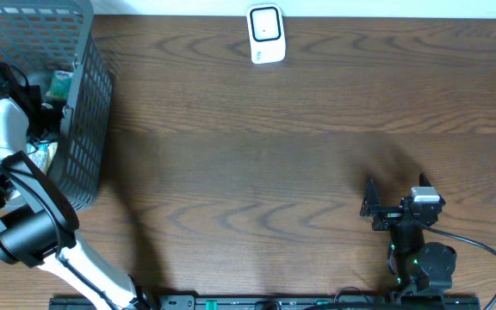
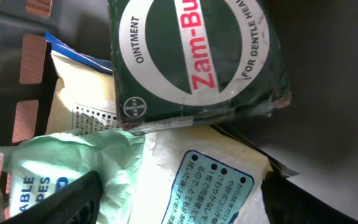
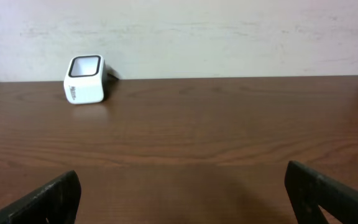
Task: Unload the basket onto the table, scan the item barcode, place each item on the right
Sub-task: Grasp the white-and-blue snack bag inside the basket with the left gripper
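My left arm [image 1: 7,129] reaches down into the grey mesh basket [image 1: 89,129] at the far left. In the left wrist view my left gripper [image 2: 180,186] is open, its dark fingers [image 2: 79,196] straddling a white packet with a blue Japanese label [image 2: 213,183]. A green Zam-Buk ointment box [image 2: 197,56] lies just beyond it. A pale green wipes pack [image 2: 61,165] sits under the left finger. The white barcode scanner [image 1: 265,34] stands at the table's far edge, also in the right wrist view as scanner [image 3: 84,79]. My right gripper [image 1: 373,205] rests open and empty near the front right.
A cream packet with a blue edge [image 2: 79,87] lies against the basket's mesh wall [image 2: 17,68]. Brown wooden table [image 1: 257,155] stretches between basket and right arm. A pale wall [image 3: 229,37] rises behind the scanner.
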